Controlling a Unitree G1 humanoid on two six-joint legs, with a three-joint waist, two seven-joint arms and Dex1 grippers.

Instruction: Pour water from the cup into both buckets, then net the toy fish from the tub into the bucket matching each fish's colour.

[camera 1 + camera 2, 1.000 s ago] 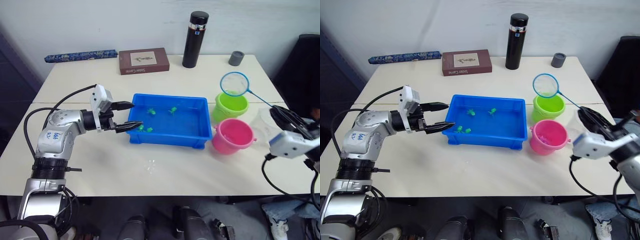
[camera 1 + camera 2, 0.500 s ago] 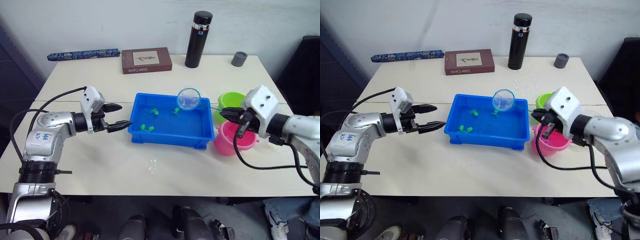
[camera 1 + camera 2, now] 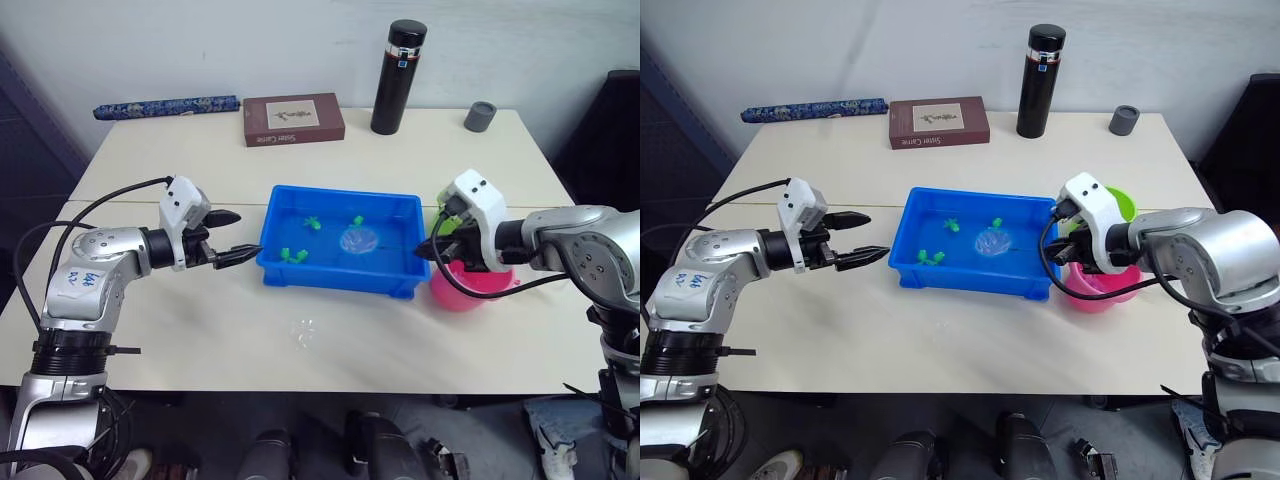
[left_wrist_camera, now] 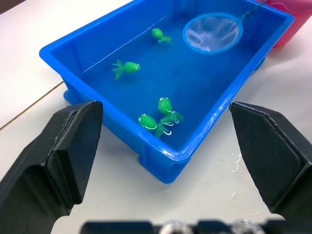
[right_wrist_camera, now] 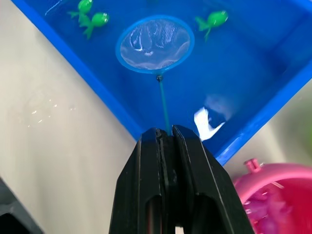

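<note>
Right gripper (image 5: 165, 139) clenched on the net's (image 5: 154, 44) thin handle; hoop lies flat inside the blue tub (image 3: 335, 275), among four green fish (image 4: 126, 67). Left gripper (image 3: 238, 236) hangs just beside the tub's left end, fingers spread, grasping nothing. Pink bucket (image 3: 466, 290) and green bucket (image 3: 1120, 203) stand at the tub's right end.

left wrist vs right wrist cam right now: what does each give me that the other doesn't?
Left wrist: the left gripper, fingers wide open just short of the tub, and four green fish in the water. Right wrist: the right gripper shut on the handle of the net, three of the fish, and the inside of the pink bucket. Both: the net's hoop down in the tub with no fish in it, and the pink bucket beside the tub.
</note>
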